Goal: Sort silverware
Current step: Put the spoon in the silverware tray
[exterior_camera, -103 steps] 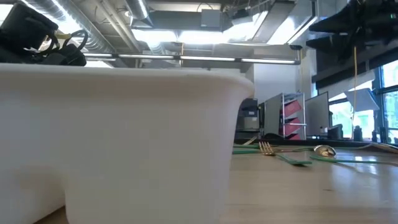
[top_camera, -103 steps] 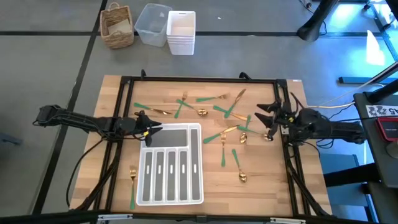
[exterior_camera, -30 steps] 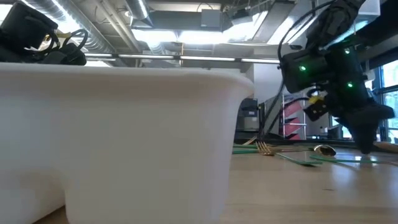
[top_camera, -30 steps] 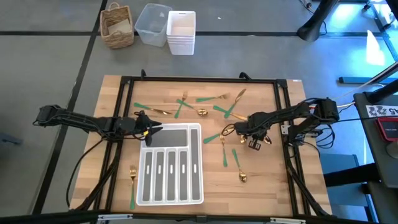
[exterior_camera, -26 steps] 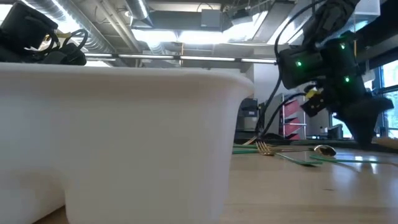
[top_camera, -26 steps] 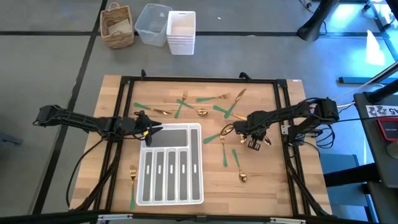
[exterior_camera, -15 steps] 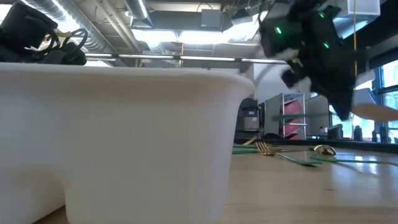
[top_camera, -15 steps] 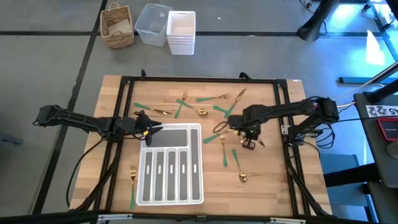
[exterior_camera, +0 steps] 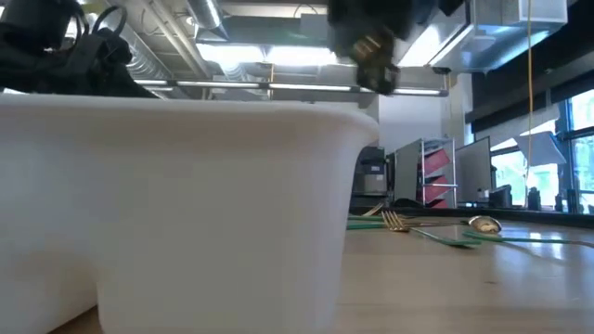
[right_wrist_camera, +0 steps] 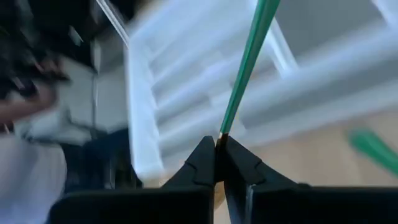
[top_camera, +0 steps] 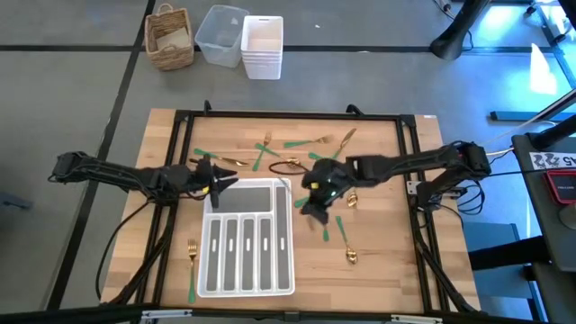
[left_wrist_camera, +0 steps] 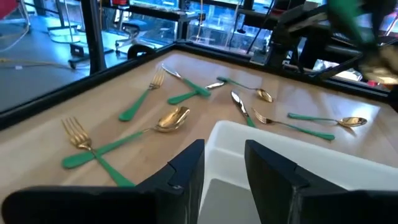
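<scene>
The white organizer tray [top_camera: 292,245] lies on the table's near left; in the low view its wall [exterior_camera: 186,213] fills the front. Green-handled gold silverware lies scattered beyond it and to its right: a fork [top_camera: 264,149], a spoon [top_camera: 347,245] and, left of the tray, another fork [top_camera: 192,270]. My right gripper [top_camera: 315,196] hangs beside the tray's far right corner, shut on one green-handled piece [right_wrist_camera: 249,56]; its head is hidden. My left gripper [top_camera: 214,185] stands at the tray's far left corner. My left gripper straddles the tray's wall [left_wrist_camera: 222,143] at the far left corner, one finger [left_wrist_camera: 186,168] outside over the wood and one [left_wrist_camera: 273,177] inside. It comes level from the table's left. The tray rests flat on the table. My right gripper pinches the gold neck just below the green handle between the two fingertips. The handle sticks out ahead of the fingers over the tray, lifted clear of the table.
A black frame rail [top_camera: 288,115] runs round the table. Beyond the far edge stand a wicker basket [top_camera: 171,38], a clear tub [top_camera: 220,34] and a stack of white bins [top_camera: 262,47]. Bare wood [top_camera: 387,270] lies at the near right.
My right gripper has risen from the table and gone toward the table's left, over to the tray's far right corner, carrying a green-handled piece lifted clear.
</scene>
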Robot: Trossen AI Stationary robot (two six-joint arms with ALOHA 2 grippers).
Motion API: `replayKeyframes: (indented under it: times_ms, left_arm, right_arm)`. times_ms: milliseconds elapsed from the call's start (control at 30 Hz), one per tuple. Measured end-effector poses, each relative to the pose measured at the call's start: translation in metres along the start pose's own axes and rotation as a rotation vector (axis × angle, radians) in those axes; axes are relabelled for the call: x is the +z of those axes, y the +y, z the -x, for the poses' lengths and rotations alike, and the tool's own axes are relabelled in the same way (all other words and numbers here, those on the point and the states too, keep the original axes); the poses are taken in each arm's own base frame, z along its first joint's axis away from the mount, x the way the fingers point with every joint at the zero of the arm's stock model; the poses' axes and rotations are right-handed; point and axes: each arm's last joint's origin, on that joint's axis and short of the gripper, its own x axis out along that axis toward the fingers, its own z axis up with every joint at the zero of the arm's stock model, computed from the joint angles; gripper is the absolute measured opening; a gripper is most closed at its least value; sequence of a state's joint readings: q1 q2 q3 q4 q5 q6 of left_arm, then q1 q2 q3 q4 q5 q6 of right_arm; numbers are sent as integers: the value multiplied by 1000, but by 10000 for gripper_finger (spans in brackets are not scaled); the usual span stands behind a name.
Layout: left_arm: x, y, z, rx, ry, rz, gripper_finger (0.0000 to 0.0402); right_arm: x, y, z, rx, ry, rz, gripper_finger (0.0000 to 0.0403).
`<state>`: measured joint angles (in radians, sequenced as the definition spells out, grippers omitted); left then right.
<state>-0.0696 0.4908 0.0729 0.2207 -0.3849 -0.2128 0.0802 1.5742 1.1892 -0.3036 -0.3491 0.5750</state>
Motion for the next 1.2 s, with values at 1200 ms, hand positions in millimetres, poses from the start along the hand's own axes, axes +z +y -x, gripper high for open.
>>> replayKeyframes:
  times_ms: [1200]
  left_arm:
    - [12,-3,1,-16,-34,11,109]
  right_arm:
    - [-80,27,-208,70,-364,-58,17]
